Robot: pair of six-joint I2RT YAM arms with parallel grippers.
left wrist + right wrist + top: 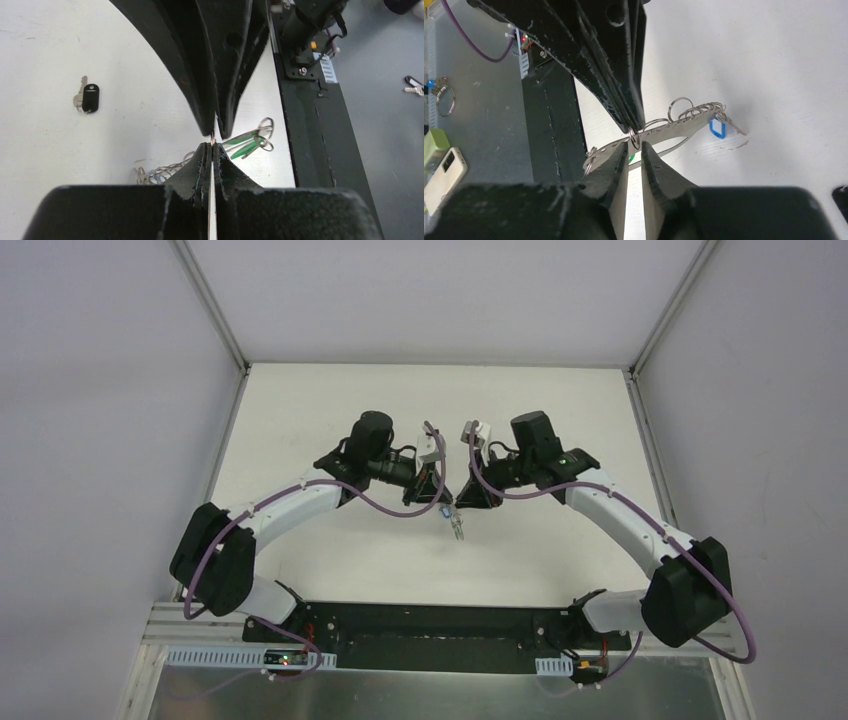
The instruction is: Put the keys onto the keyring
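Observation:
My left gripper [213, 146] is shut on a small metal ring of the keyring [674, 131] and holds it above the table. The grey-beige strap loop, the chain of rings [696, 109], the blue key [717, 127] and the green key [247, 145] hang from it. My right gripper [634, 146] meets the left one tip to tip. Its jaws stand a narrow gap apart, with the held ring at their mouth. The black key [90, 98] lies alone on the white table. In the top view both grippers [450, 502] meet mid-table and the bunch [456, 526] dangles below them.
The black base plate [320, 135] runs along the table's near edge. Beyond it, on the lower grey surface, lie a spare ring with keys [442, 94], a white and green device [443, 167] and another small key [413, 86].

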